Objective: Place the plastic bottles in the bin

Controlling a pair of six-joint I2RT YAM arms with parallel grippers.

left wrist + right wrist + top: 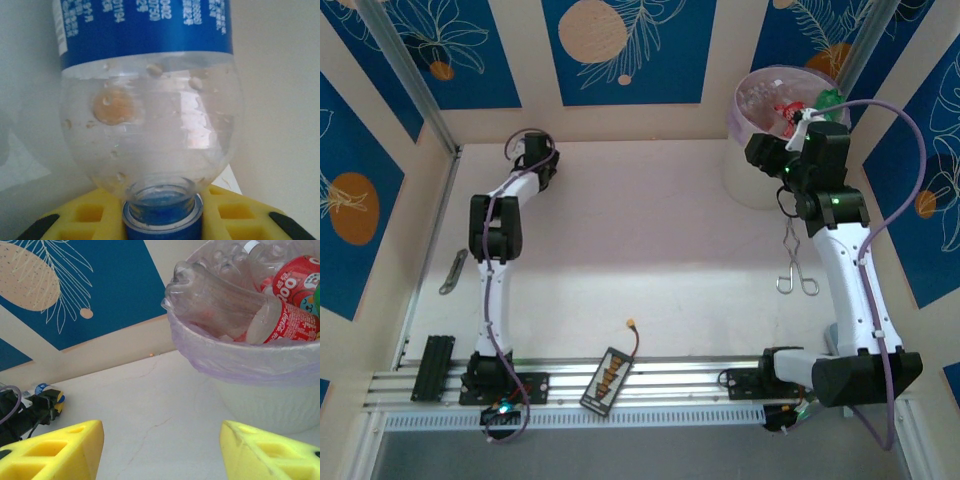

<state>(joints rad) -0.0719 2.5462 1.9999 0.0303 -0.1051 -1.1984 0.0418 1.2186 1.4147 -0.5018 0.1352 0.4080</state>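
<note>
Plastic bottles [280, 315] mostly lie heaped in the bin [235, 360] at the tabletop's [650, 230] far right corner. One blue-labelled bottle [150, 125] is left, far across at the left. The left tool [162, 220] pinches its capped neck — plain in the left wrist view, too small to tell from overhead. The right tool [162, 450] hangs spread and empty beside the bin.

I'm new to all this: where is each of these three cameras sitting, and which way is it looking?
Top external: above and behind the arms, looking down on the table; both arms show.
Left wrist: on the left arm, facing a blue-labelled bottle in the left gripper; yellow fingers show.
Right wrist: on the right arm, facing across the table to the bin; the open right gripper shows.
Shared: top and right wrist views both show the bin.
</note>
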